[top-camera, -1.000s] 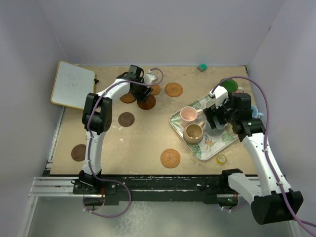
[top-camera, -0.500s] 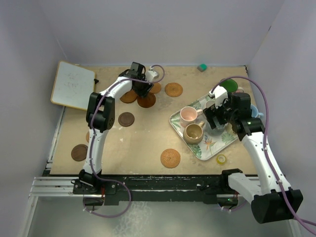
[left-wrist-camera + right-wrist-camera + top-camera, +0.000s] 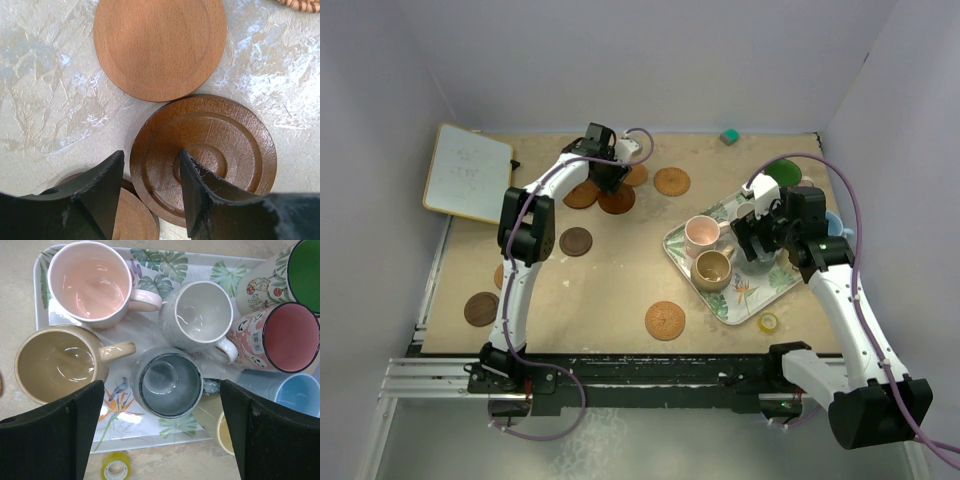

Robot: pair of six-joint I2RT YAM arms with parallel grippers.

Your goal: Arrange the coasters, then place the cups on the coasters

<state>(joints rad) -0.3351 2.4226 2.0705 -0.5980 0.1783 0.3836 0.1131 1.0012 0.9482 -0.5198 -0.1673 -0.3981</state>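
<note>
The coasters are being arranged, and no cup sits on a coaster yet. The left arm reaches to the far edge of the table (image 3: 620,280), left of centre, where several coasters lie bunched.

In the wrist view the left fingers (image 3: 100,195) stand part way apart, straddling the rim of the dark ringed coaster (image 3: 205,155). One tip is just outside its edge and the other is on its face by the inner ring (whether they bite on that band or merely rest there I cannot tell). This coaster lies partly over a lighter coaster (image 3: 127,220) beneath the fingers. Its far rim looks to touch the plain tan coaster (image 3: 160,47).

A woven coaster (image 3: 672,181) lies just right of the bunch. A small dark coaster (image 3: 576,241) lies towards the middle, another dark coaster (image 3: 480,308) near the left edge, and a second woven coaster (image 3: 665,320) towards the near edge.

The right fingers (image 3: 65,430) are spread wide and hold nothing. They hang over the leaf-patterned tray (image 3: 170,267) by the right edge, with the slate cup (image 3: 170,382) directly below the gap. The pink cup (image 3: 90,282), tan cup (image 3: 57,362) and grey cup (image 3: 197,315) share the tray. The red cup (image 3: 292,337), green cup (image 3: 310,270) and light blue cup (image 3: 300,395) crowd its right side.

The next move, as I judge it, is to leave the ringed coaster about where it is and go over to the plain tan coaster. That calls for a low, flat approach, since so thin a disc offers little to hold and its neighbours could easily be dragged along (the spacing should also leave room for the handles).
</note>
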